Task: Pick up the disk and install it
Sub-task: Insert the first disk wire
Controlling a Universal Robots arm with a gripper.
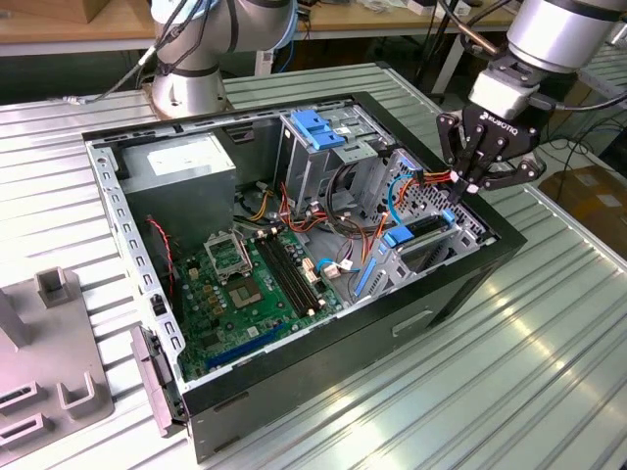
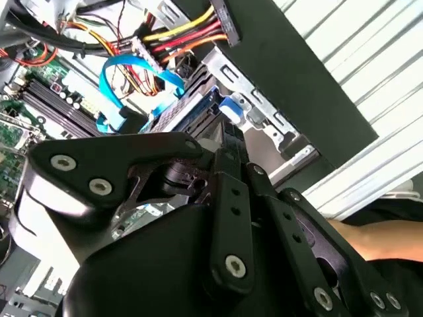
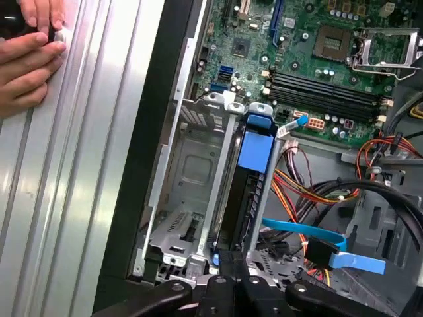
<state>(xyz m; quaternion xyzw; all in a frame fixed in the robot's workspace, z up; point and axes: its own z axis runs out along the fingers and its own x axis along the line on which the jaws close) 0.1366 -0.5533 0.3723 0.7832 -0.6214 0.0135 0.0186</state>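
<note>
The disk (image 1: 419,231) stands on edge in a slot of the drive cage at the open computer case's (image 1: 460,284) side toward the exterior view's right. Its blue bracket (image 3: 255,148) caps the dark edge, also seen in the second wrist view as the blue bracket (image 2: 193,105). My gripper (image 1: 468,186) hangs just above the disk's outer end with its fingers drawn together. In both wrist views the gripper (image 2: 228,132) (image 3: 228,267) meets that end of the disk, and I see nothing between the fingers.
An empty metal bay (image 3: 192,178) lies beside the disk. Red-and-yellow power cables (image 1: 431,178) and a blue data cable (image 3: 310,231) run close by. The motherboard (image 1: 250,284), grey power-supply box (image 1: 181,166) and blue latch (image 1: 318,127) lie deeper inside. A hand (image 3: 30,53) rests on the ribbed table.
</note>
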